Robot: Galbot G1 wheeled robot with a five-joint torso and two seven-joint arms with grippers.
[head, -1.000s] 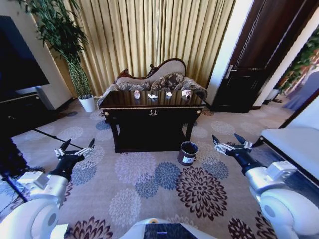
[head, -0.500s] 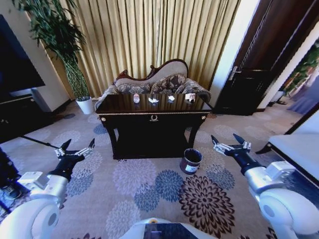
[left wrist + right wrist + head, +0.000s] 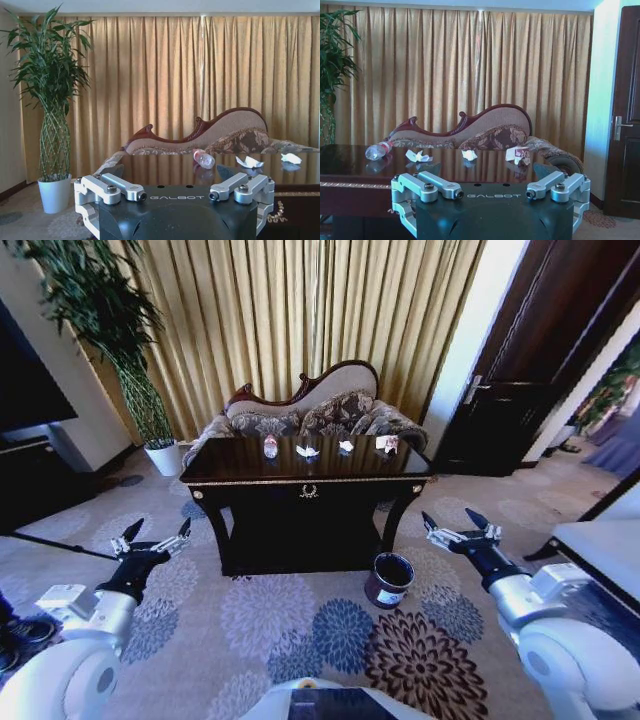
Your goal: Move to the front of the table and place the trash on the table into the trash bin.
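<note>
The dark glossy table (image 3: 240, 474) stands ahead at mid view, its gold emblem facing me. The trash on its top is a small clear bottle (image 3: 270, 446) lying on its side and crumpled white paper pieces (image 3: 307, 451) (image 3: 346, 446) (image 3: 386, 443). The round brown trash bin (image 3: 388, 580) sits on the carpet by the table's front right leg. My left gripper (image 3: 155, 537) hovers open over the carpet, short of the table's left end. My right gripper (image 3: 455, 525) is open, right of the bin. The bottle (image 3: 204, 159) (image 3: 376, 151) and paper (image 3: 249, 162) (image 3: 469, 155) lie beyond my open left gripper (image 3: 175, 192) and right gripper (image 3: 492, 192).
A patterned sofa (image 3: 310, 410) stands behind the table before gold curtains. A tall plant in a white pot (image 3: 163, 456) stands at the back left. A dark door (image 3: 500, 420) is at the right, and a white surface (image 3: 600, 540) at the far right. Flowered carpet lies between me and the table.
The whole view has shifted: the table, bin and sofa now appear nearer and larger, so the camera has moved forward. Both arms hold the same open pose.
</note>
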